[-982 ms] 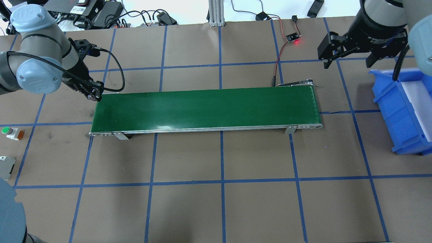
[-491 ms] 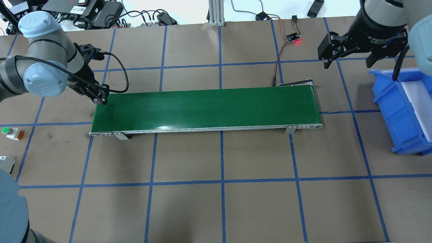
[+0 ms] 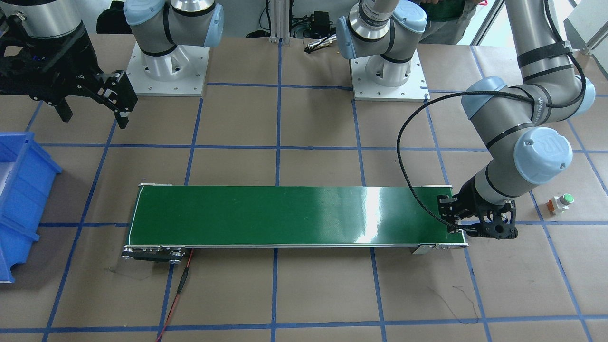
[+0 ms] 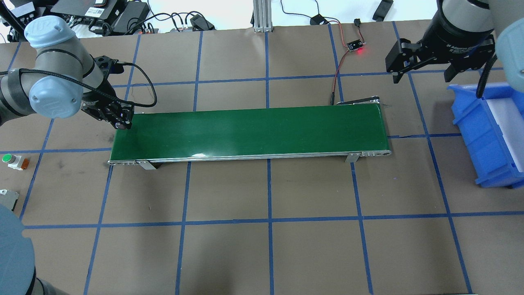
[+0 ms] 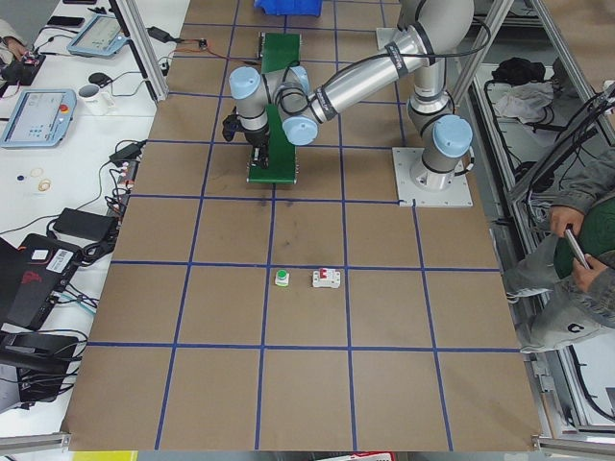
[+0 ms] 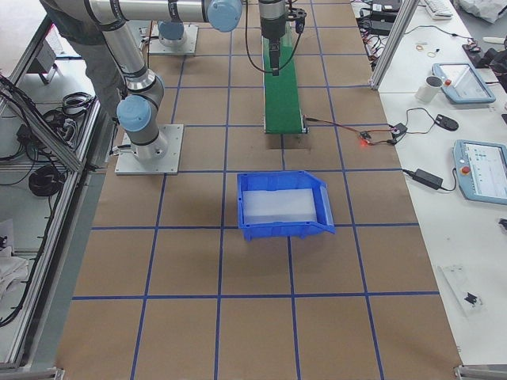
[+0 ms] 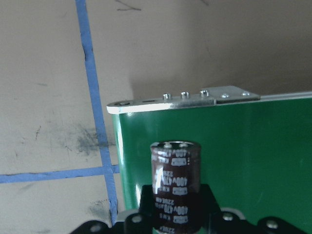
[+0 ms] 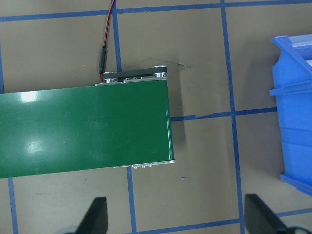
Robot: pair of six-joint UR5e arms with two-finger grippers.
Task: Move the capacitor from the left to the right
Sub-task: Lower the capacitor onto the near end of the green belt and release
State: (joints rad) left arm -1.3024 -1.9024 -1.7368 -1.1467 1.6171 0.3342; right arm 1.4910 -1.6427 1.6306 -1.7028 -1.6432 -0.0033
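The capacitor [image 7: 175, 185], a dark maroon glossy cylinder with white print, stands upright between the fingers of my left gripper [image 7: 175, 222] in the left wrist view. It hangs over the left end of the green conveyor belt [image 7: 234, 161]. In the overhead view my left gripper [image 4: 122, 121] is at the belt's [image 4: 254, 131] far left corner, and the capacitor is hidden under it. My right gripper [image 4: 423, 69] is open and empty, high beyond the belt's right end; it also shows in the right wrist view [image 8: 176, 217].
A blue bin [image 4: 491, 135] with a white liner stands right of the belt. A green-topped push button [image 4: 10, 160] and a white circuit breaker [image 4: 8, 198] lie on the table left of the belt. A small sensor board [image 4: 355, 45] with red wire lies behind the belt.
My left gripper has moved slightly down, still over the corner of the belt's left end. The right arm has not moved.
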